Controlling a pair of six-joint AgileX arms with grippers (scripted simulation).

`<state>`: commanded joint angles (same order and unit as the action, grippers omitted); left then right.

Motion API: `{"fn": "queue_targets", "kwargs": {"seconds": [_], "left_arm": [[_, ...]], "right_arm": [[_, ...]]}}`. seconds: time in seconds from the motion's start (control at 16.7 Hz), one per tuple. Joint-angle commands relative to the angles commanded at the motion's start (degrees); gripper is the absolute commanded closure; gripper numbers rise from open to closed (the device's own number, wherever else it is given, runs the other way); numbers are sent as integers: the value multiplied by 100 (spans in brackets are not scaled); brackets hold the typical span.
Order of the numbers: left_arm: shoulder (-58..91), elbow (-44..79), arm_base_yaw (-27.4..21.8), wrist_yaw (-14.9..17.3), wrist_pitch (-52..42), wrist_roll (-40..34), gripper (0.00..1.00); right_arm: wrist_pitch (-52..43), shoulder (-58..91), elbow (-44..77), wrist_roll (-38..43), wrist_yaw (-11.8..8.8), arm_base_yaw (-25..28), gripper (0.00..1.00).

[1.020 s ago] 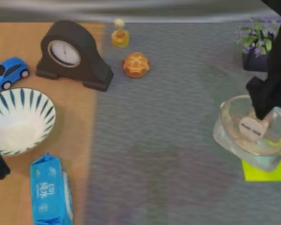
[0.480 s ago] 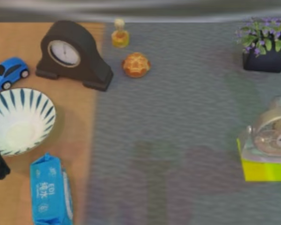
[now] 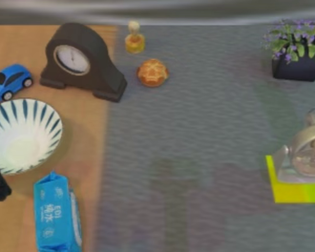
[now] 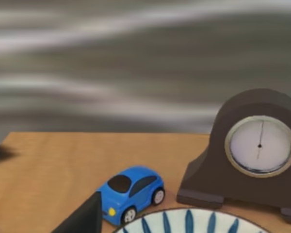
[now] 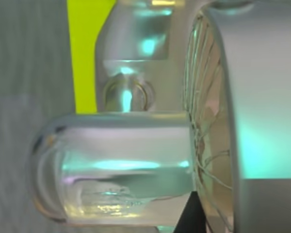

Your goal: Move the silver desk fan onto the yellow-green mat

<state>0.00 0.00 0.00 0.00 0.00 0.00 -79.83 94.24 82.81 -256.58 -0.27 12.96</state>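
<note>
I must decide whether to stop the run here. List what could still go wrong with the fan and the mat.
1. The silver desk fan sits on the yellow-green mat at the table's right edge, partly out of the top view; a nudge might push it off.
2. The right wrist view sits very close to the fan, so the right arm could clip it when it moves.
3. The potted plant stands nearby in that arm's likely path.

One silver desk fan (image 3: 311, 153), one yellow-green mat (image 3: 283, 193), one clock (image 3: 80, 60). One toy car (image 3: 10, 81), one bowl (image 3: 22, 135), one wipes pack (image 3: 56, 212). One bread roll (image 3: 153, 72), one small bottle (image 3: 135, 38), one potted plant (image 3: 295, 50).
</note>
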Motion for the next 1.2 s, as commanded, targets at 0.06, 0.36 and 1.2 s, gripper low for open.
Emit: {"fn": "queue_targets", "kwargs": {"seconds": [0.06, 0.36, 1.2], "left_arm": [[0, 0, 0, 0, 0, 0, 0], [0, 0, 0, 0, 0, 0, 0], [0, 0, 0, 0, 0, 0, 0]], "right_arm": [[-9, 22, 15, 15, -9, 29, 100], [519, 58, -443, 21, -7, 12, 100], [782, 91, -691, 8, 0, 6, 40]]}}
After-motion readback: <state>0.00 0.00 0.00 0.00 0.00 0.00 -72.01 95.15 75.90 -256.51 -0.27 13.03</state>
